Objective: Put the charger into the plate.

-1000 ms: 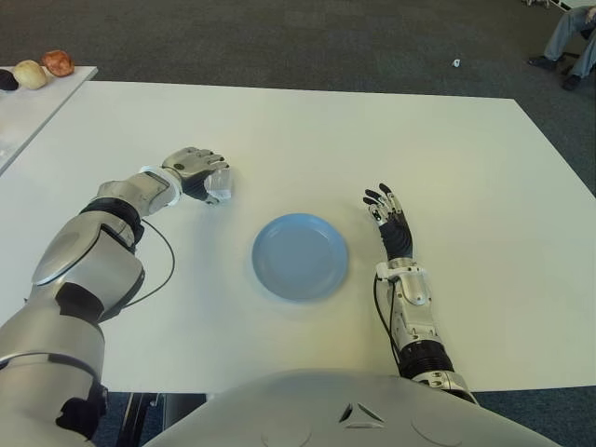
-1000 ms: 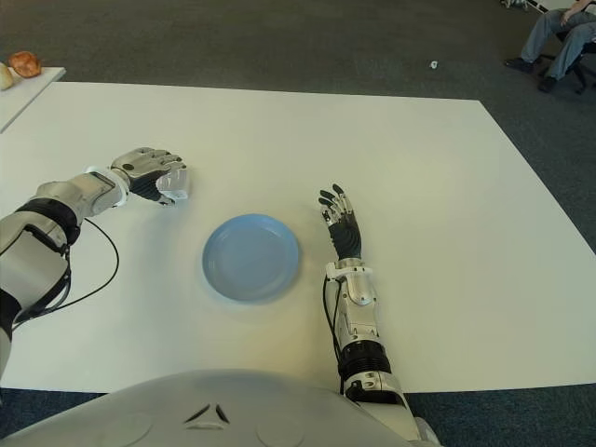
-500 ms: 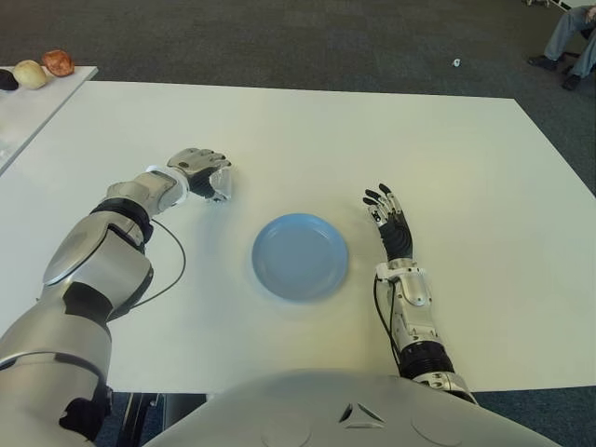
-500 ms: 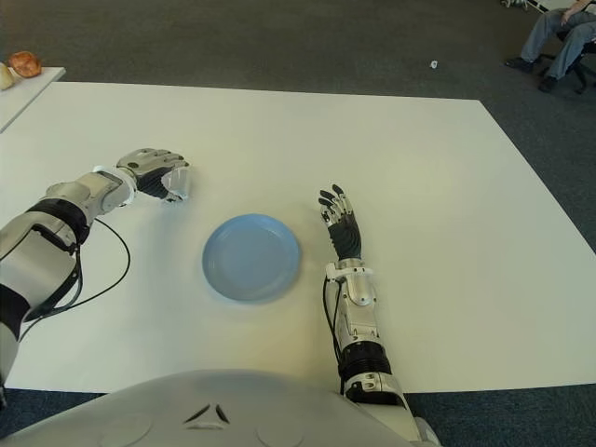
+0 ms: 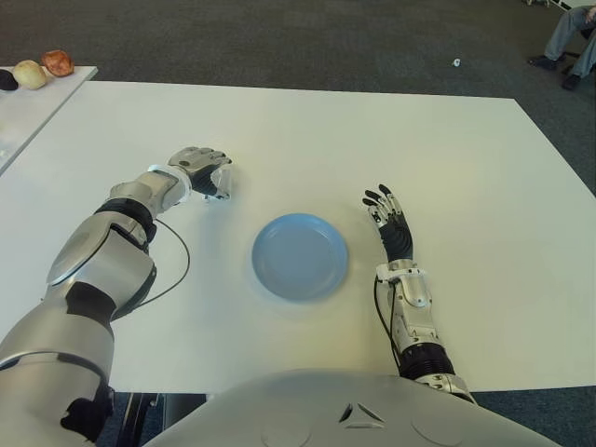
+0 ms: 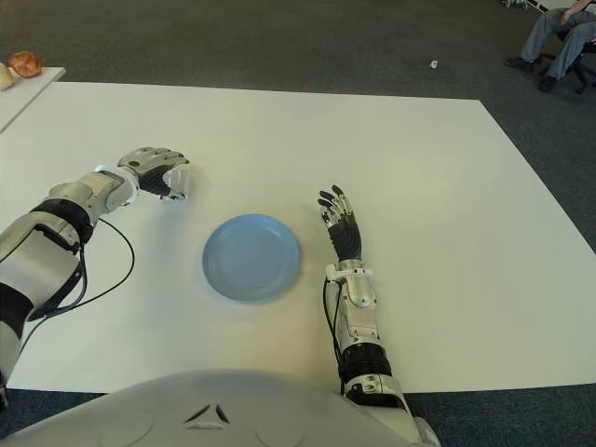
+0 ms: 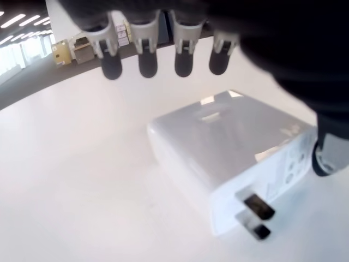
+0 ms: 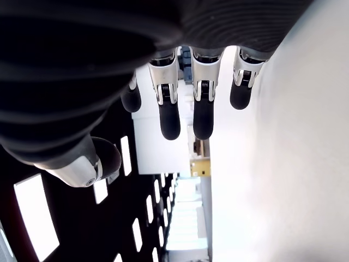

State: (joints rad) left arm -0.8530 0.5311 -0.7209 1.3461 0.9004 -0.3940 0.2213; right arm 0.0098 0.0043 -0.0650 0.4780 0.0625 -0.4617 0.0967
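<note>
The white charger (image 7: 229, 147) lies on the white table (image 5: 279, 130), its two prongs showing in the left wrist view. My left hand (image 5: 214, 177) arches over it, left of and beyond the blue plate (image 5: 300, 256). Its fingertips (image 7: 183, 63) hang curled above the block with a gap, and the thumb (image 7: 327, 155) stands close by one side. Nothing lies in the plate. My right hand (image 5: 391, 219) is held on edge beside the plate, on its right, fingers spread and holding nothing.
A black cable (image 5: 172, 270) loops from my left forearm over the table. A side table (image 5: 28, 112) at the far left carries some round items (image 5: 42, 67). A person's legs (image 5: 573, 37) show on the dark carpet at the far right.
My left forearm has swung in and the hand has edged slightly farther over the charger. The charger, the plate and the right hand have stayed where they were.
</note>
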